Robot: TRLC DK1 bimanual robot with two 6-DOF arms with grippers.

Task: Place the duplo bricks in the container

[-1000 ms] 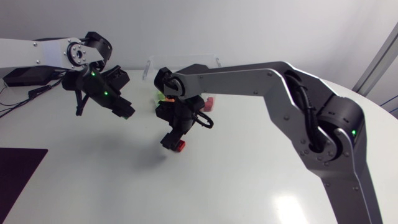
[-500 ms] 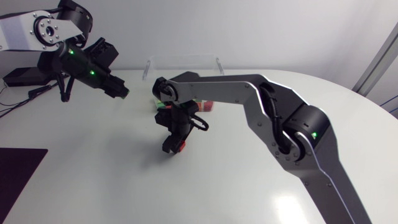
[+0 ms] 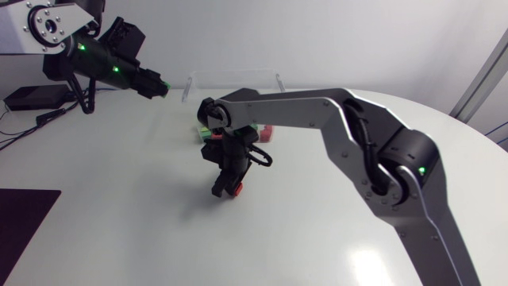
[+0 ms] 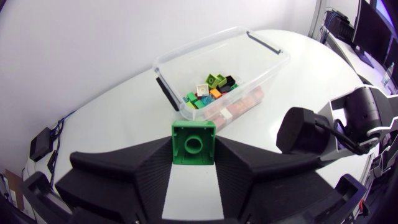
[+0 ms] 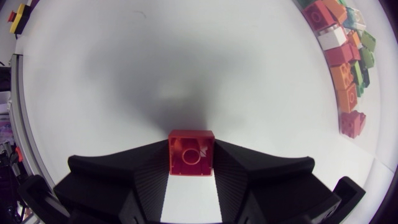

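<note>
My left gripper [image 3: 157, 85] hangs above the table's far left, shut on a green duplo brick [image 4: 194, 142] that sits between its fingers with its hollow underside facing the wrist camera. Ahead of it stands the clear plastic container [image 4: 267, 59], holding several coloured bricks [image 4: 214, 93]. My right gripper [image 3: 224, 189] is down at the table in front of the container [image 3: 234, 76], shut on a red brick [image 5: 191, 152], which also shows at its tip in the head view as the red brick [image 3: 233, 189]. My right arm [image 3: 317, 107] hides much of the container.
In the right wrist view, several bricks [image 5: 345, 62] lie to the side, seen through the container wall. A black box [image 3: 32, 97] with cables sits at the far left, and a dark mat [image 3: 20, 218] at the near left edge.
The right gripper has shut on the red brick at the table. The left arm has risen and swung toward the back, carrying the green brick nearer the container.
</note>
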